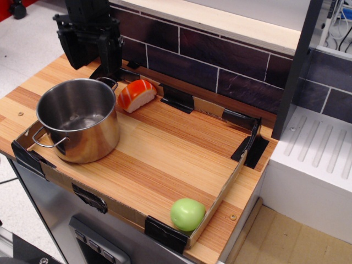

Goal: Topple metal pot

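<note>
Hovering just behind the upright metal pot [78, 120], the hand [92, 55] has its fingers spread apart, not touching it, near the sushi toy [136, 94].

A salmon sushi toy [136, 94] lies well apart from a green ball [187, 214] on the wooden counter [165, 148].

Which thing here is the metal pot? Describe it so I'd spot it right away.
Start at the wooden counter in front of the dark tiled wall and look to its near left corner. The metal pot stands upright there, just below the robot's black hand and beside the orange-and-white sushi toy. It is the only shiny steel thing, open-topped with thin wire loop handles, and far bigger than the green ball.
</note>
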Tool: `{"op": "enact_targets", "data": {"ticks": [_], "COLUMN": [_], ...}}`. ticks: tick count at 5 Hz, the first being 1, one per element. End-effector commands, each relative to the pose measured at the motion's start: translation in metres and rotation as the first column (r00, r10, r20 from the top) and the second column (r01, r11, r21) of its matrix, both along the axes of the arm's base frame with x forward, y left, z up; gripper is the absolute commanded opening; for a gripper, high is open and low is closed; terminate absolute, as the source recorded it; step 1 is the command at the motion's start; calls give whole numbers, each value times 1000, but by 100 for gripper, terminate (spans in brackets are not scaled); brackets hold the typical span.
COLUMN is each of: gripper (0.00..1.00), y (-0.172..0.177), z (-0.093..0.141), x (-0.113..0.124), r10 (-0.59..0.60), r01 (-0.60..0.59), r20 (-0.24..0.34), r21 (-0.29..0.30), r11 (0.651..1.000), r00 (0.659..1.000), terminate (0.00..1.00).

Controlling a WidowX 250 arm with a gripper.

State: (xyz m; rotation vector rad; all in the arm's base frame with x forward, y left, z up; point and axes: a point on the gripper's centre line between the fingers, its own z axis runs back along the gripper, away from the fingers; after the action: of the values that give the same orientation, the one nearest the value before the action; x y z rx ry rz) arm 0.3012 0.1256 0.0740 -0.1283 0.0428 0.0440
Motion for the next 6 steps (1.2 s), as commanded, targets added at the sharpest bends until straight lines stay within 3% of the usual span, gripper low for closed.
{"op": "enact_targets", "data": {"ticks": [1,5,6], "gripper": [100,100,0], "y": [-1,-2,-4], "z": [-4,-25,-18], "x": [7,-1,3], "r10": [9,-13,4], "r01": [-10,12,-5], "r20": [39,13,30], "r21": [34,80,48], "r11": [999,997,999], "r00": [999,1000,1000], "terminate": [0,0,0]}}
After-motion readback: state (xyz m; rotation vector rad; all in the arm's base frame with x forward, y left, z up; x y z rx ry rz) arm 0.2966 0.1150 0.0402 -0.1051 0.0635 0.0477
